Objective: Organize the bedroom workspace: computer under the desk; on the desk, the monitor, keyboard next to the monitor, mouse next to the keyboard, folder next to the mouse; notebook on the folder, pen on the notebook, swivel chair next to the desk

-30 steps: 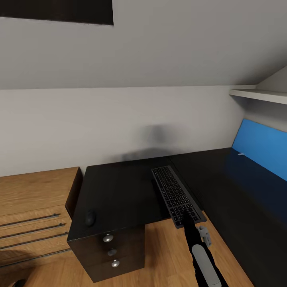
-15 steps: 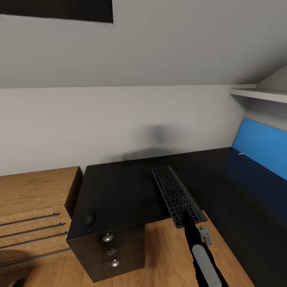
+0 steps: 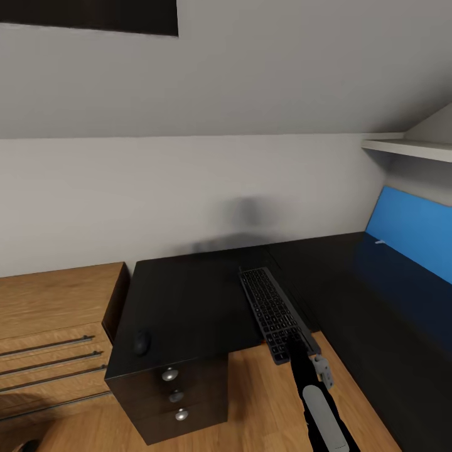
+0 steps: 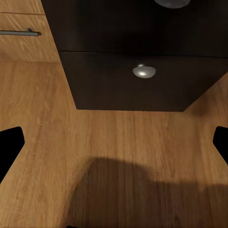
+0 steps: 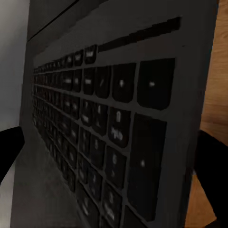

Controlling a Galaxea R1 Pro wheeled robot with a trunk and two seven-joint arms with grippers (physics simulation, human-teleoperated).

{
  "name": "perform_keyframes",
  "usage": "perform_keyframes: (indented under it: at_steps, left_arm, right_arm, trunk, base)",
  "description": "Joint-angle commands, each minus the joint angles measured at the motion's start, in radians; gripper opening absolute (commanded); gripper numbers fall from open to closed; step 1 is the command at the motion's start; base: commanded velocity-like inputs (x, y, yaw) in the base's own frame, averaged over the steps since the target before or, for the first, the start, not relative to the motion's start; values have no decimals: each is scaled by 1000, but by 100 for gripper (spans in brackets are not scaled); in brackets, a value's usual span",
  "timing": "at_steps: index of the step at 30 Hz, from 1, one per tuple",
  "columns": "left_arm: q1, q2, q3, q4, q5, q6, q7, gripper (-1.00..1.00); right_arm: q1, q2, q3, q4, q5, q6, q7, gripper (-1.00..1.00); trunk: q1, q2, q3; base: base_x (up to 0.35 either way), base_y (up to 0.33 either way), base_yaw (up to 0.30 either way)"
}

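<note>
The keyboard [image 3: 274, 309], slim with dark keys, lies lengthwise over the right edge of a black drawer unit's top [image 3: 188, 301]. Its near end juts out past the front edge and it is tilted slightly. My right gripper [image 3: 292, 344] is open around that near end. In the right wrist view the keys [image 5: 95, 128] sit close up between the two dark fingers [image 5: 9, 147]. The small dark mouse [image 3: 142, 343] rests on the unit's front left corner. A long glossy black desk [image 3: 370, 314] adjoins on the right. My left gripper [image 4: 114, 145] is open over the wood floor.
The black unit has silver-knobbed drawers [image 3: 169, 375], one knob [image 4: 144, 71] close in the left wrist view. Low oak drawers [image 3: 50, 339] stand to its left. A blue panel [image 3: 411, 229] and a white shelf [image 3: 408, 149] are at the right. The wood floor [image 3: 263, 402] lies in front.
The keyboard has shifted slightly toward me and tipped a little between the right gripper's open fingers. The mouse and the furniture are where they were.
</note>
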Motion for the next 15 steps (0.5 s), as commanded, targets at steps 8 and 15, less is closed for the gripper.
perform_keyframes:
  at_steps: [8, 15]
  left_arm:
    - [-1, 1, -10, 0, 1, -4, 10, 100]
    - [-1, 1, -10, 0, 1, -4, 10, 100]
  right_arm:
    - [-1, 0, 0, -1, -10, -4, -3, 100]
    - [-1, 0, 0, -1, -9, -4, -3, 100]
  trunk:
    - [0, -1, -1]
    - [0, -1, -1]
  base:
    - [0, 0, 0]
    - [0, 0, 0]
